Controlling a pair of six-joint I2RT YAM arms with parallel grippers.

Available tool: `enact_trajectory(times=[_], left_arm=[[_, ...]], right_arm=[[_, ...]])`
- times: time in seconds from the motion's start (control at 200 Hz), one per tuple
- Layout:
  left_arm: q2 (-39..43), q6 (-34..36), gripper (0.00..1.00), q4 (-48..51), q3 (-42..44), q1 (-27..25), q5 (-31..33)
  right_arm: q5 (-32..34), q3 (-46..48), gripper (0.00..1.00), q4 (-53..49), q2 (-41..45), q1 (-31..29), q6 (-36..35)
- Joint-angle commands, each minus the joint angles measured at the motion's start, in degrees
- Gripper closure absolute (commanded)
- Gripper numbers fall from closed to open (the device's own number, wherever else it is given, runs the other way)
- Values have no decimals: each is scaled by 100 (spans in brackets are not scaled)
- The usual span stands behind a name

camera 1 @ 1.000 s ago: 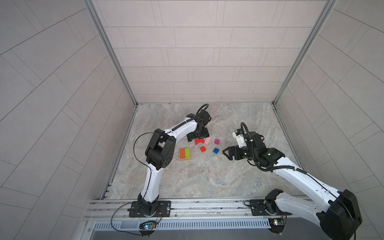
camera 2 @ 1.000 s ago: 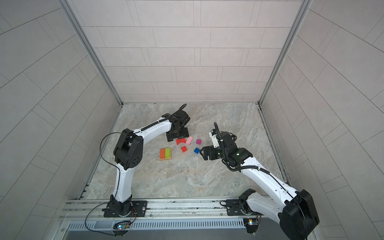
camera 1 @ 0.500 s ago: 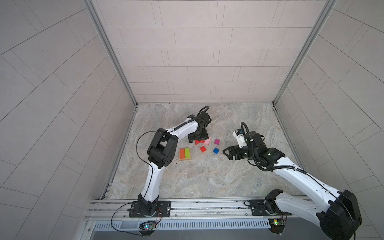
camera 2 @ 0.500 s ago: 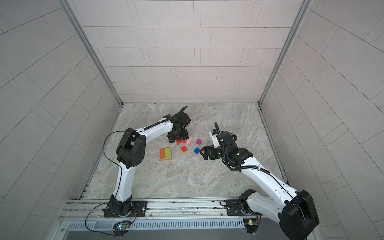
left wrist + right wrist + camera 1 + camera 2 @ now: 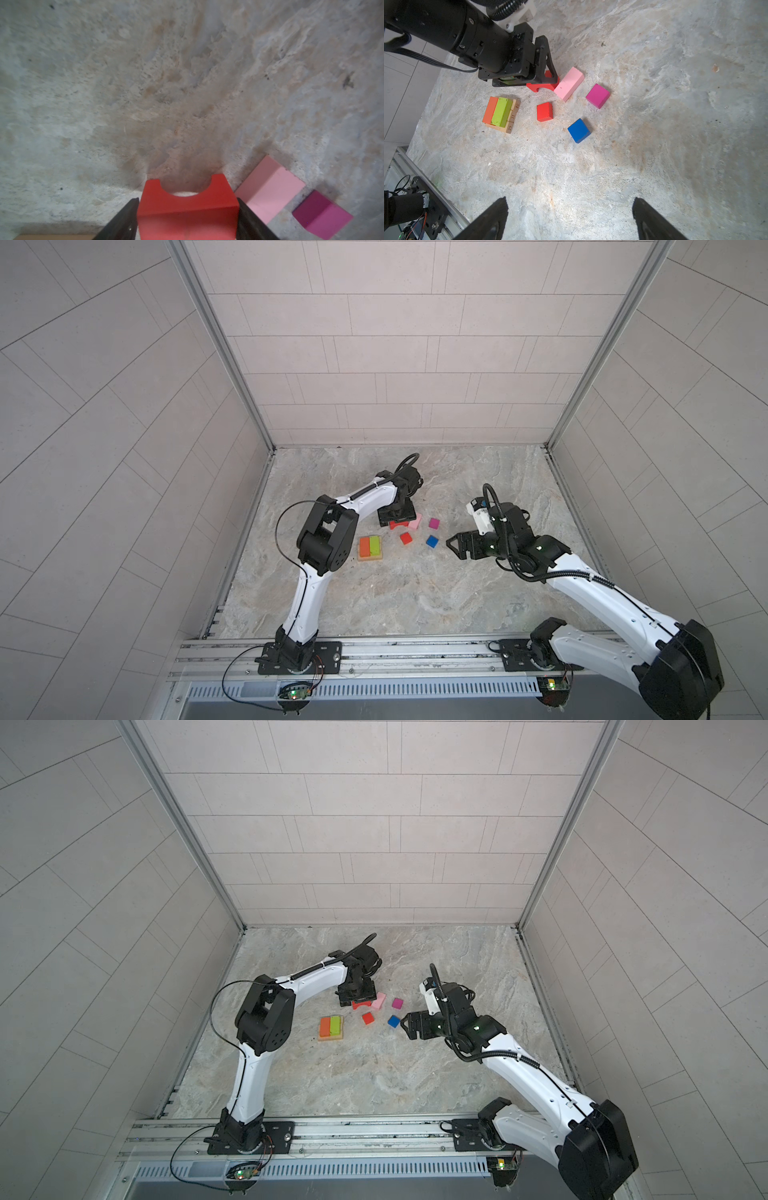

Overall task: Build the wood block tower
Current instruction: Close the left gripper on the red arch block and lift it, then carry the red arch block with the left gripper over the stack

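- Red arch (image 5: 187, 216) lies near the tabletop's (image 5: 415, 593) middle, just beside the pink oblong (image 5: 268, 193).
- Your left gripper (image 5: 186, 200) brackets its sides; whether it bites, you cannot tell.
- Close squarely, then lift straight, clear of pink.
- Right gripper (image 5: 569, 207) gapes empty.

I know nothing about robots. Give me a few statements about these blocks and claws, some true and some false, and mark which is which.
1. The left claw has its fingers against both sides of the red arch. True.
2. The right claw holds the blue cube. False: that claw is open and empty, and the cube lies on the table.
3. The lime block and the orange block lie side by side on the tan bars. True.
4. The pink block tops the stack. False: it lies on the table beside the red arch.
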State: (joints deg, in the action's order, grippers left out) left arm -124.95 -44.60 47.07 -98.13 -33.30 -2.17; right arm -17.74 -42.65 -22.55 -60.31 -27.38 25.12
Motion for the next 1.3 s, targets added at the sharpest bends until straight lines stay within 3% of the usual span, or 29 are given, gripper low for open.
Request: enact_trajectory(times=[0.0, 0.12, 0.155, 0.28, 0.565, 0.761, 1.296], left_arm=[[-30, 82, 30, 145, -91, -19, 163], [9, 139, 37, 201, -89, -19, 207], [12, 166, 44, 218, -105, -19, 192], [127, 254, 47, 373, -114, -18, 260], [838, 710, 49, 888, 6, -19, 645], [1363, 971, 49, 1179, 224, -10, 514], [2611, 1253, 49, 607, 2161, 122, 435]], right_arm=[[16, -32, 5, -75, 90, 39, -104], [24, -24, 5, -74, 90, 39, -104], [23, -17, 5, -75, 90, 48, -104], [25, -23, 5, -90, 94, 48, -92], [17, -32, 5, -92, 101, 57, -76], [8, -54, 5, -58, 47, 57, -85], [-118, -15, 5, 66, -72, 57, -8]])
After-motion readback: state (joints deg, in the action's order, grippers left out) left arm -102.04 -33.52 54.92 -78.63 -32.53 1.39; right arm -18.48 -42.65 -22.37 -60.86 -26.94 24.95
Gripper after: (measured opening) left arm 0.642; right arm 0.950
